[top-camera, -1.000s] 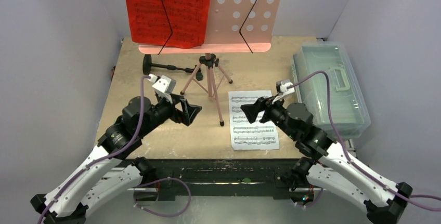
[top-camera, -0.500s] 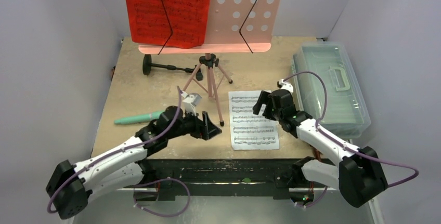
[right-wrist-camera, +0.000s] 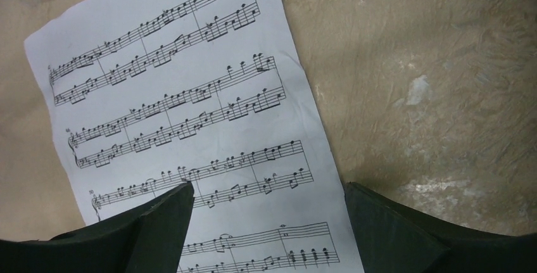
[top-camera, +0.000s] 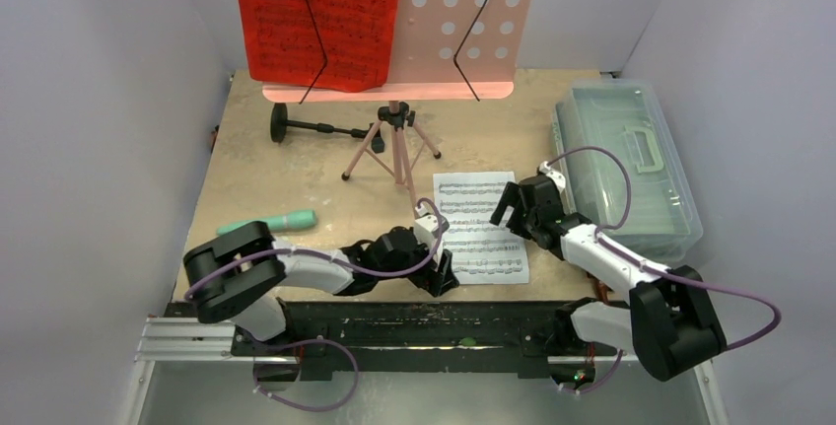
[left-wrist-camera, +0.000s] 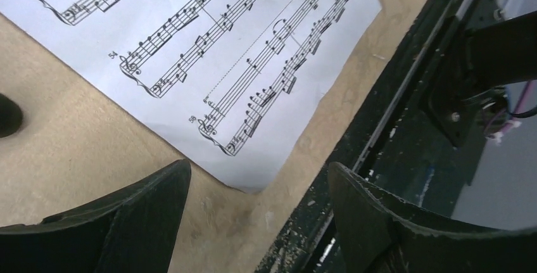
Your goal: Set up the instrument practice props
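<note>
The left gripper (top-camera: 443,269), jaws apart and empty, is now brought to the 7 o'clock corner of the white page (top-camera: 480,233) lying flat at 5 o'clock of the pink stand (top-camera: 473,21), the right gripper (top-camera: 506,206), likewise spread and empty, to its 2 o'clock edge; a lift is judged next

The music stand (top-camera: 394,144) is standing at the back middle of the table (top-camera: 296,183), carrying one page (top-camera: 315,16) on its left half. A small stand (top-camera: 296,127) is lying just left of its legs (base leftmost), a tube (top-camera: 268,223) is lying nearer the front left, a loose page (top-camera: 473,233) is lying flat right of the legs, and a box (top-camera: 631,169) is sitting along the right edge.
</note>
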{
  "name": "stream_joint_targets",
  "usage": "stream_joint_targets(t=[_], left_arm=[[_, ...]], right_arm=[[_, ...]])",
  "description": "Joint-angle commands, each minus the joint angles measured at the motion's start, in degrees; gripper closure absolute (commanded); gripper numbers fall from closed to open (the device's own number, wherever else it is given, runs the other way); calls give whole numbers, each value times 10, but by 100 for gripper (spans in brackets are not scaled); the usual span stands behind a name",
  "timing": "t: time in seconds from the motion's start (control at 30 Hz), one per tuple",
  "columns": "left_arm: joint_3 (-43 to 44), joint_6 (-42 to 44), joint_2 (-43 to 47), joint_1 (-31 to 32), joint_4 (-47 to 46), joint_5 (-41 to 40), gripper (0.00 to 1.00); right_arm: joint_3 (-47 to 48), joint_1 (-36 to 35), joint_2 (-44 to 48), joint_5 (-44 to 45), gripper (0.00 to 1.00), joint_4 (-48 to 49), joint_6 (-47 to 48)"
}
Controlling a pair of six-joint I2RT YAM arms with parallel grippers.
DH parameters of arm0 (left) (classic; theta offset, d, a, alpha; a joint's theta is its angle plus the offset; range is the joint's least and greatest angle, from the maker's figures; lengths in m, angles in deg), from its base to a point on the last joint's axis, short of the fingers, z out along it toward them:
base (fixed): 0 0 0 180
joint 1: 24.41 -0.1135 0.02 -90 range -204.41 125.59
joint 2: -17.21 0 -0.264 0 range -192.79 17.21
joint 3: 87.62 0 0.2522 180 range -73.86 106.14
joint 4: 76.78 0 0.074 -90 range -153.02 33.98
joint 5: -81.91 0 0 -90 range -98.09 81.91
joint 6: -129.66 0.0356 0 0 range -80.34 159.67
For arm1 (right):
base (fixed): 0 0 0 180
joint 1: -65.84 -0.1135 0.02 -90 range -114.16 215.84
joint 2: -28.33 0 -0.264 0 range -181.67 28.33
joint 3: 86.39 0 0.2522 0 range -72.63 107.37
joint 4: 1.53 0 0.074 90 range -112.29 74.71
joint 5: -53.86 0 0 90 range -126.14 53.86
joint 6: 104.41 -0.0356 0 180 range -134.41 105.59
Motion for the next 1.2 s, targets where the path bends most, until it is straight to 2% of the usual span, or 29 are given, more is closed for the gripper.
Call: stream_joint_targets(t=[0.0,0.13,0.3,0.5,0.67,0.9,1.17], left_arm=[[45,60,-68,7,-67,-19,21],[54,65,-101,6,-61,-24,21],[60,60,-96,6,-30,-50,21],[54,56,-81,6,-3,-74,21],[58,33,-79,5,23,-91,19],[102,-7,-120,-12,33,-55,20],[119,-68,-124,-28,-28,15,26]], right_arm=[[2,3,-4,35,7,-9,-12],[16,3,-32,25,7,-18,-1],[29,3,-56,8,7,-23,15],[62,2,-53,65,5,-68,21],[65,4,-63,50,2,-61,20],[29,3,-89,-30,4,-9,8],[10,3,-71,-76,4,13,0]])
